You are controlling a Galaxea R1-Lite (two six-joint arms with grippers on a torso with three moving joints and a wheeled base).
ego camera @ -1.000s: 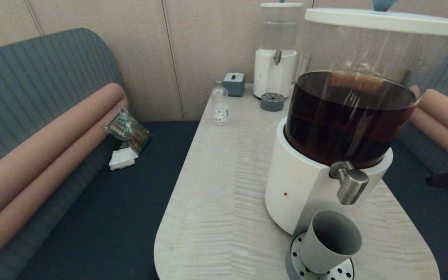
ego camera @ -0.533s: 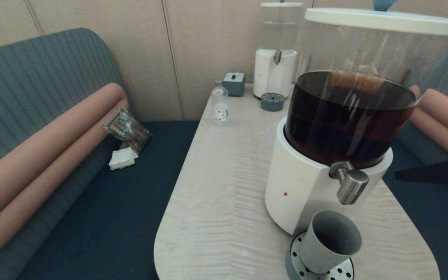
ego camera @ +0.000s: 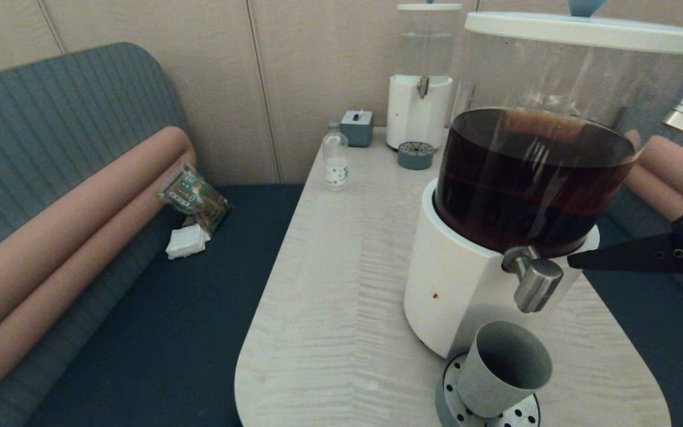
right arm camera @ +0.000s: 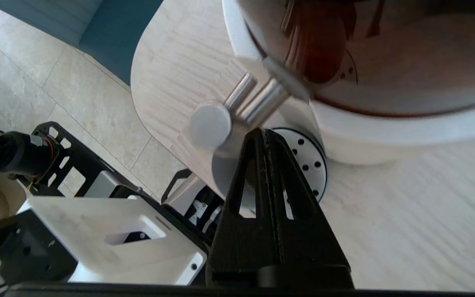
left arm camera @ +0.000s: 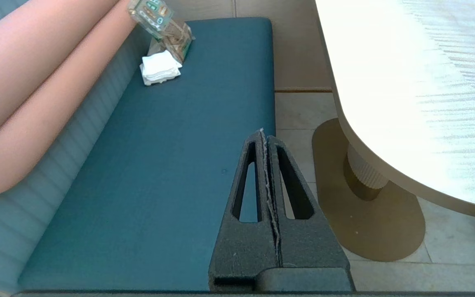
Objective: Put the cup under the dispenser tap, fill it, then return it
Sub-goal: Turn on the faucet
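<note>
The right gripper (ego camera: 573, 260), pinched together and empty, has slid nearer the dispenser tap (ego camera: 533, 281); one cup (ego camera: 503, 369) waits below, two dispensers stand

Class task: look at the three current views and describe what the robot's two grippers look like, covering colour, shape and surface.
Both match: the left gripper and the right gripper each have two long matte black fingers tapering to a point, each finger pierced by a long slot, with a grainy surface. In the head view the right gripper shows as a thin black wedge on a black wrist.
</note>
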